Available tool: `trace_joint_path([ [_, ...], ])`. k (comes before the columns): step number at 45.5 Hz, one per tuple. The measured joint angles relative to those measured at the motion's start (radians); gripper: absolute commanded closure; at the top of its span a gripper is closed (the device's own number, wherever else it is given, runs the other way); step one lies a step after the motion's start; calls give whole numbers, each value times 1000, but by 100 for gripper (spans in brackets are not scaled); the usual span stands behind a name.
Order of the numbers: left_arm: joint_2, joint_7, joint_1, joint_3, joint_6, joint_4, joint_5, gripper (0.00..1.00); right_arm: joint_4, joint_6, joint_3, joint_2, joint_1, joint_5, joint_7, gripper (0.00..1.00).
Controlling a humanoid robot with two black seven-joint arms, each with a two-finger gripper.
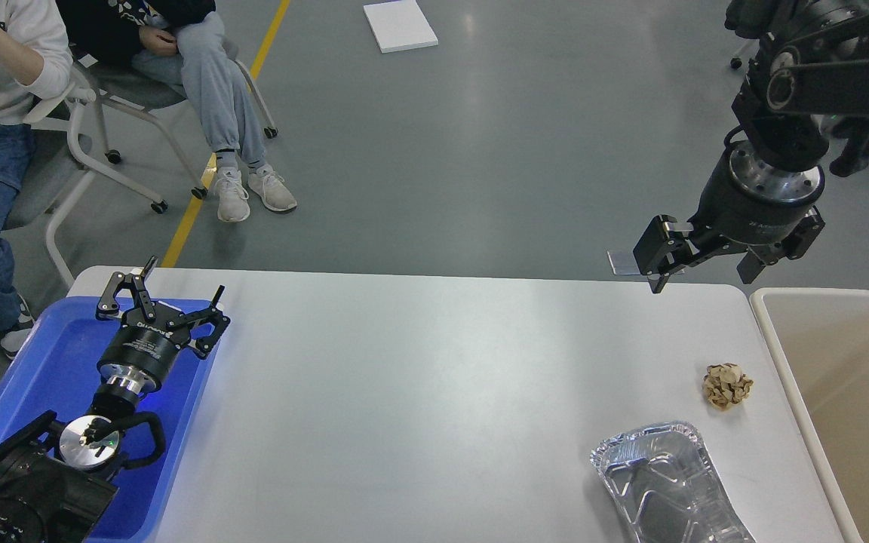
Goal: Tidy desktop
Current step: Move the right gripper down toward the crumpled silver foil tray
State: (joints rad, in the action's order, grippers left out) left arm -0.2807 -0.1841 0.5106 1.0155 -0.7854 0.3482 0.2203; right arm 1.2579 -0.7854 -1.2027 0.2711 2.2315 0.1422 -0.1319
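The white-grey desktop (pixel 419 392) fills the middle of the head view. Near its right edge lies a crumpled brown paper ball (pixel 727 385). In front of the ball, at the near right, sits a crushed foil tray (pixel 664 483). My right gripper (pixel 702 279) hangs open and empty above the desktop's far right corner, well behind the ball. My left gripper (pixel 182 279) is open and empty over the far end of the blue tray (pixel 42 377) at the left edge.
A beige bin (pixel 849 392) stands against the desktop's right side. Two people sit on wheeled chairs (pixel 102 143) beyond the far left corner. A white board (pixel 400 25) lies on the grey floor.
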Motion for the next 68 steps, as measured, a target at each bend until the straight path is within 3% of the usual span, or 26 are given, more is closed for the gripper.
trace_joint_path([
  [68,-1,-1,-2,0,0,-1,1,0,0,0,8,10,47,-1,0,0],
])
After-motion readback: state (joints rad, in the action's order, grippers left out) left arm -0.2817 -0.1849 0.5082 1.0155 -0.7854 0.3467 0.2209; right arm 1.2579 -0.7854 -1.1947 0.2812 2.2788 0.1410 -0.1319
